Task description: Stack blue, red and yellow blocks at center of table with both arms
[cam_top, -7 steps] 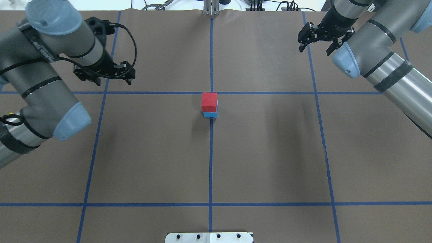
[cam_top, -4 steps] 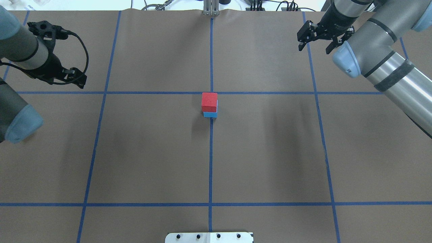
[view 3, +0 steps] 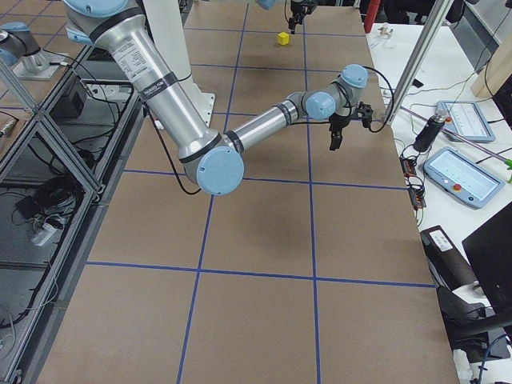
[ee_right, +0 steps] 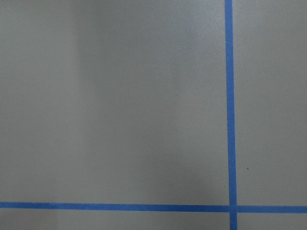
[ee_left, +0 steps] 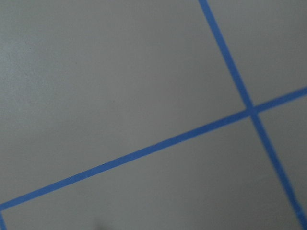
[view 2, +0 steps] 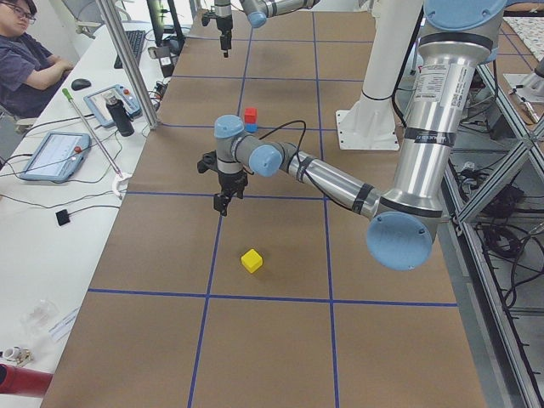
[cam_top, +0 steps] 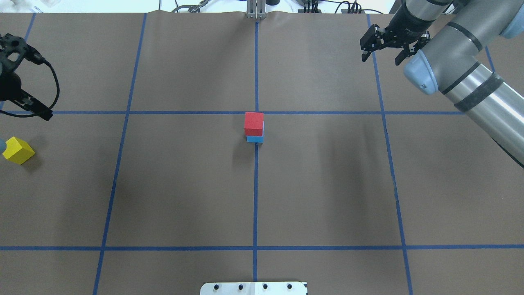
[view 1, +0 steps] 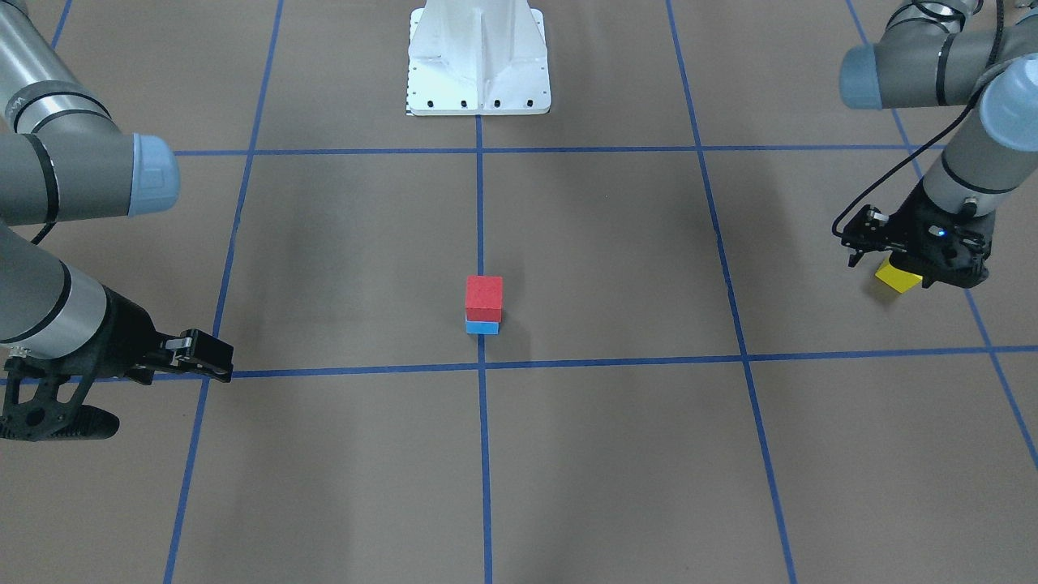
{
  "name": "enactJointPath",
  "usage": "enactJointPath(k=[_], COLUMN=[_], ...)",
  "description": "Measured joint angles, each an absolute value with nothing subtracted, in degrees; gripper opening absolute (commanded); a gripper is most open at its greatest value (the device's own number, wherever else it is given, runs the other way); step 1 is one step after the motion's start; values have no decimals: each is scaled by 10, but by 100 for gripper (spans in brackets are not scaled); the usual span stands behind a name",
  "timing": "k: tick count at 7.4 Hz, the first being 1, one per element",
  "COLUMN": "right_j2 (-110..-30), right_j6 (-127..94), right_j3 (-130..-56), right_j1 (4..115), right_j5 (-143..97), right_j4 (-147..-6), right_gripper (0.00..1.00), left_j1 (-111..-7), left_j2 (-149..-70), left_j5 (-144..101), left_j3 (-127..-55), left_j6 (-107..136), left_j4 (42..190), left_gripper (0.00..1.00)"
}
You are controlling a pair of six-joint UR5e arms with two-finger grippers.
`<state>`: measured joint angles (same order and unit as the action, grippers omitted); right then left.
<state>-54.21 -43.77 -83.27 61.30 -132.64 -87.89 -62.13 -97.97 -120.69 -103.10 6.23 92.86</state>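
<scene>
At the center of table the red block (cam_top: 254, 123) rests on the blue block (cam_top: 255, 139), on the middle tape line just on the robot's side of the crossing (cam_top: 256, 112). This stack also shows in the front-facing view (view 1: 484, 298). The yellow block (cam_top: 17, 150) lies alone on the table near its left end. My left gripper (view 2: 224, 202) hangs open above the table beside the yellow block (view 2: 252, 260) and holds nothing. Over the far right, my right gripper (cam_top: 382, 58) is open and empty.
The white pedestal base (view 1: 478, 65) stands at the robot's edge of the table. A person (view 2: 25, 59) sits at a side bench with tablets (view 2: 53, 153) and a metal post (view 2: 127, 68) along the table's far edge.
My left arm has swung away from the stack toward the table's left end, uncovering the yellow block. The right gripper has hardly moved. The stack is unchanged.
</scene>
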Motion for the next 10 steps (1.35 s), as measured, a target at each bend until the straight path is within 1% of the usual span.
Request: enactJointPath(k=[2,4,10], right_j2=[-542,-542,-543], right_j6=[-438,-438,-438], right_j3=[-833,-833,-833], right_j1=[613,613,613], right_j5=[-1326,-1327,-1326], right_j4=[-879,-879,-879], right_gripper=[99,99,99], left_j1=[-630,-632,-638], left_j2=[-916,-888,-894], left_j5=[-1232,-1257,-1268], left_j3=[-1010,-972,-905], left_j6=[35,34,35], left_j4=[1027,1102,1119], left_gripper=[100,100,100])
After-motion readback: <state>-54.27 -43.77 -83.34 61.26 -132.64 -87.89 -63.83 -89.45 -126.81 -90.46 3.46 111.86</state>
